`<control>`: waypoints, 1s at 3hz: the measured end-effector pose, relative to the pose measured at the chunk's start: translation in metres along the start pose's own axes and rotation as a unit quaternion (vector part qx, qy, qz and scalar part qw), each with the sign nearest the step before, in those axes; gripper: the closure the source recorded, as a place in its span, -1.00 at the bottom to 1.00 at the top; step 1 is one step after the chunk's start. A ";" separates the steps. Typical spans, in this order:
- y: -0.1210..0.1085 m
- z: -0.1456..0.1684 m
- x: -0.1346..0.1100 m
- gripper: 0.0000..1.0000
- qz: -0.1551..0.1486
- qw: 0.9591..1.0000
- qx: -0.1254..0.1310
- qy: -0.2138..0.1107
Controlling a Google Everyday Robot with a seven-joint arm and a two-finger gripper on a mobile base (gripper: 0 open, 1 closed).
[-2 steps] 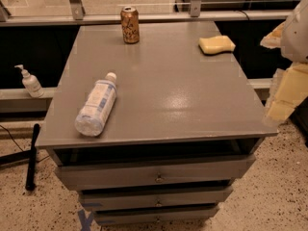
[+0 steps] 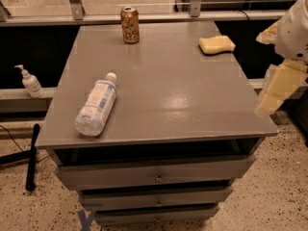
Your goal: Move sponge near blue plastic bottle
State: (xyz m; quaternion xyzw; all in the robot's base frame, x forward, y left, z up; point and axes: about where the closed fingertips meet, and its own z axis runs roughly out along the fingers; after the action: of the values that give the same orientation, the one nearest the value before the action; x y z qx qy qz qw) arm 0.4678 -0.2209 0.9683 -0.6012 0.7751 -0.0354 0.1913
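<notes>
The pale yellow sponge [image 2: 217, 44] lies flat at the far right corner of the grey cabinet top [image 2: 168, 90]. The blue plastic bottle [image 2: 96, 110], clear with a pale blue-and-white label and white cap, lies on its side near the front left, cap pointing away. My gripper [image 2: 272, 66] hangs at the right edge of the view, just off the cabinet's right side and nearer than the sponge. Its yellowish fingers [image 2: 281, 88] stand apart and hold nothing. It touches neither object.
A brown-gold drink can [image 2: 130, 25] stands upright at the far edge, left of the middle. A white pump dispenser [image 2: 30, 82] sits on a ledge to the left, below the top. A black stand's foot rests on the floor at left. Drawers [image 2: 159, 177] face front.
My gripper has shifted slightly left toward the cabinet's right edge. The sponge, bottle and can have not moved.
</notes>
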 end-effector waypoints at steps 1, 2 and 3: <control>-0.068 0.034 0.005 -1.00 0.023 0.997 0.048 -0.048; -0.146 0.057 0.011 -1.00 0.062 0.988 0.111 -0.086; -0.214 0.077 0.020 -1.00 0.123 0.972 0.151 -0.128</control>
State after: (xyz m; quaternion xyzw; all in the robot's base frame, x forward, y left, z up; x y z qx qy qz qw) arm 0.6861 -0.2853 0.9532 -0.4645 0.7980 -0.0506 0.3805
